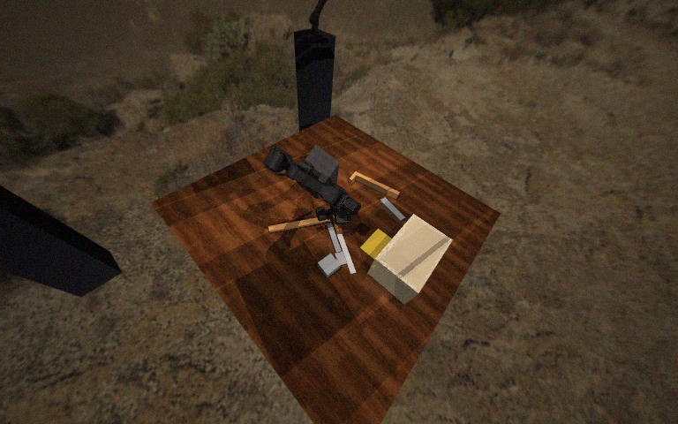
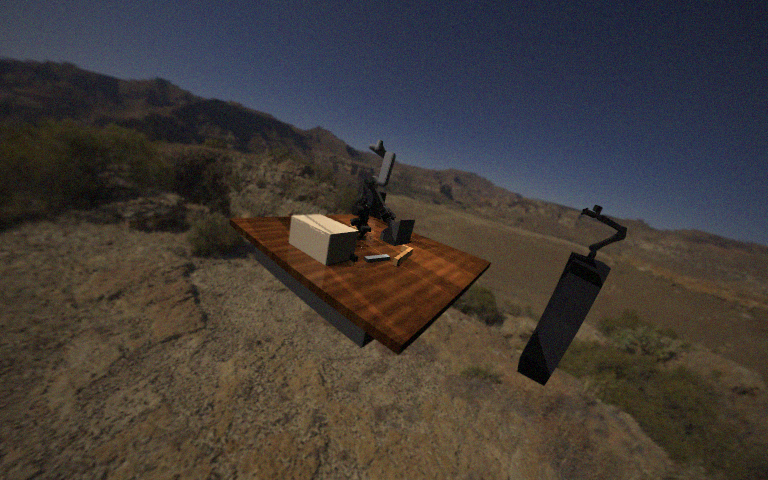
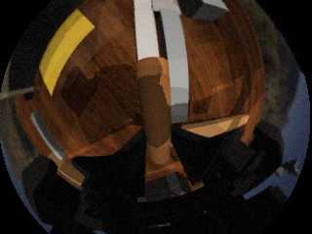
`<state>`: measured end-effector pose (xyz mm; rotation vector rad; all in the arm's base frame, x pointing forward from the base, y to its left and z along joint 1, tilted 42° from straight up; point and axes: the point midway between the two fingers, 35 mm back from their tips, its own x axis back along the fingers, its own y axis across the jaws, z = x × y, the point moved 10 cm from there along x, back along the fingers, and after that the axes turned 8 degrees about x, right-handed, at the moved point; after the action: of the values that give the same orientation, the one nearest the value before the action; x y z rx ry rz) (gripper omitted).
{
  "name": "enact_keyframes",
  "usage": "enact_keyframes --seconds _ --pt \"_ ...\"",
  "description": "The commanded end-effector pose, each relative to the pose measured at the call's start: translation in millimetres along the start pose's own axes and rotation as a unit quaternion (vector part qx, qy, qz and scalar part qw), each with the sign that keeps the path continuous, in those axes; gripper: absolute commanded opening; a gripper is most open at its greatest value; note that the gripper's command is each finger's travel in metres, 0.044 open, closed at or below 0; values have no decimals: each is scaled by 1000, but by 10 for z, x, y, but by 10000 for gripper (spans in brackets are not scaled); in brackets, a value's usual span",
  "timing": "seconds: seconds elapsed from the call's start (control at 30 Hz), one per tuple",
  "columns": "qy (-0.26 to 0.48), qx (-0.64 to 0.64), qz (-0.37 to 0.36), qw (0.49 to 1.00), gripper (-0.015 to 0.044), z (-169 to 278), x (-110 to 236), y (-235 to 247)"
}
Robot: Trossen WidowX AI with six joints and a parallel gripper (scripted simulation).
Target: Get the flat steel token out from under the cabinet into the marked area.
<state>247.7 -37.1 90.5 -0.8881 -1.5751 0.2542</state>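
Note:
My gripper is low over the middle of the table and is shut on a wooden stick. In the wrist view the stick runs forward from between the fingers. The beige cabinet stands to the left of the gripper. The yellow marked area lies on the table in front of the cabinet. The steel token is not visible in any view. The stick's tip points at a white bar and a grey bar, not at the cabinet.
A grey block lies at the far end of the two bars. An L-shaped wooden piece and a short grey bar lie behind the cabinet. Dark camera posts stand off the table.

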Motion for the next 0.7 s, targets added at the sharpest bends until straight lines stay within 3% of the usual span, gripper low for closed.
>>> enact_keyframes --seconds 0.0,0.67 --pt "-1 -5 2 1000 0 -3 2 -71" --pt "-1 -5 2 1000 0 -21 3 -264"
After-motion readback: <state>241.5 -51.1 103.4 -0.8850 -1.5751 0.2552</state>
